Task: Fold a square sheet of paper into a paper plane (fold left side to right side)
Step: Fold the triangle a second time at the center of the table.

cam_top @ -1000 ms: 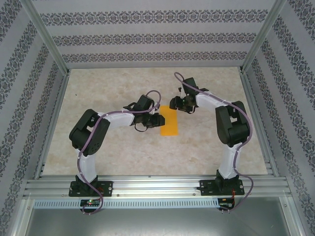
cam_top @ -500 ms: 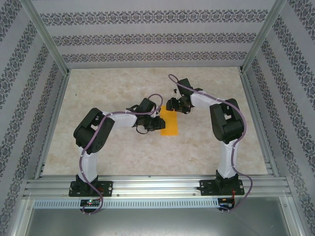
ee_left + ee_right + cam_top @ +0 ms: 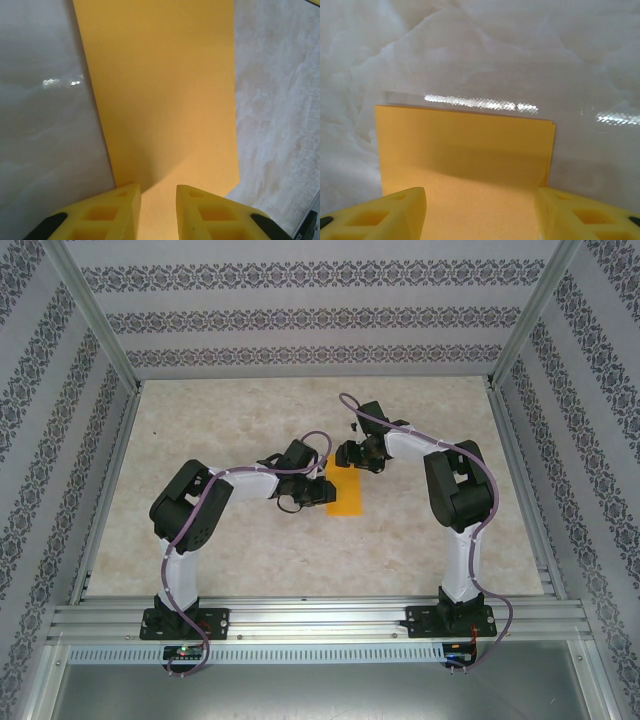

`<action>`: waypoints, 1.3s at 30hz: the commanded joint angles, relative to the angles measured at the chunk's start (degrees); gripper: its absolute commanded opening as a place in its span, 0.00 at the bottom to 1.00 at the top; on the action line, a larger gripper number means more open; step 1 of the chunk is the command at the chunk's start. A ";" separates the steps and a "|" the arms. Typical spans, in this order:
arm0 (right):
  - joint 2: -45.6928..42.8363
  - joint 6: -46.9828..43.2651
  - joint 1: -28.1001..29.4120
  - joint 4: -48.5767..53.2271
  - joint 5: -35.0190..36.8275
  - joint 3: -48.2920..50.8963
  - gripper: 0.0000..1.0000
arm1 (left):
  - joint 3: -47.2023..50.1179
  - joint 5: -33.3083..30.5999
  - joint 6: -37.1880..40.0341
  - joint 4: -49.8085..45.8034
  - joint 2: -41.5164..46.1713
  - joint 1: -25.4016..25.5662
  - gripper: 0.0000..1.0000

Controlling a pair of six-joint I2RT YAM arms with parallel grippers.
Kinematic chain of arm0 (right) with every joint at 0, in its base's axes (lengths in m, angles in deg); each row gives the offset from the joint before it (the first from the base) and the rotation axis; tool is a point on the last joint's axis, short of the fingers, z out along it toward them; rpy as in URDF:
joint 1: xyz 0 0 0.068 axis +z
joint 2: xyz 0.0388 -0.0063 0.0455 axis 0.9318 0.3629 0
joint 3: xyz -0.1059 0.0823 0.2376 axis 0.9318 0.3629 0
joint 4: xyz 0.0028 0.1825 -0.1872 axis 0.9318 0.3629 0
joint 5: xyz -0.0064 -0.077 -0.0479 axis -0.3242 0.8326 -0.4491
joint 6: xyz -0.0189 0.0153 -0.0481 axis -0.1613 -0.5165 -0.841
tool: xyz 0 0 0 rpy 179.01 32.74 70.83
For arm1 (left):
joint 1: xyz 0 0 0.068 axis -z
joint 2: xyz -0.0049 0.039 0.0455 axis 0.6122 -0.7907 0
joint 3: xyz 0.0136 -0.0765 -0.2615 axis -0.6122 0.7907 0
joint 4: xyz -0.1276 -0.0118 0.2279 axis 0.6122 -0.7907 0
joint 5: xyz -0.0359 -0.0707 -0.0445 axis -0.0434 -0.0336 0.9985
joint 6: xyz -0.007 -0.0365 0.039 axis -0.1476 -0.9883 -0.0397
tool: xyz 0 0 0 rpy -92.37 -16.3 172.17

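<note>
The square sheet of paper [image 3: 346, 491] is bright orange and lies flat on the marble table as a narrow doubled rectangle, its layered edges showing at one side in the right wrist view. My left gripper [image 3: 322, 490] sits low at the paper's left edge. Its yellow fingers [image 3: 195, 210] stand a narrow gap apart, with the paper [image 3: 160, 90] flat under them. My right gripper [image 3: 350, 455] hovers at the far end of the paper [image 3: 465, 145], jaws wide apart, with nothing between them [image 3: 480, 200]. The paper plane is not yet finished.
Bare marble tabletop [image 3: 240, 420] surrounds the paper. Patterned walls and metal frame posts [image 3: 100, 340] enclose the table on three sides. An aluminium rail [image 3: 320, 620] with both arm bases runs along the near edge.
The right gripper has moved left and down onto the paper's far end and its jaws have widened. The left arm shifted slightly right, then held still. The paper has not moved.
</note>
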 commanded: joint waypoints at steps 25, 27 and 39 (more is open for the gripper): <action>-2.41 -0.39 0.34 0.87 2.31 -1.19 0.65 | -0.73 -0.81 1.19 -1.16 0.99 1.17 0.26; -1.25 -0.69 0.59 0.92 2.50 -2.24 0.66 | -0.72 -0.84 1.20 -1.07 0.77 1.17 0.27; 2.85 -3.73 2.45 3.35 7.10 -6.44 0.81 | -0.90 -0.76 1.32 -1.21 0.46 1.26 0.27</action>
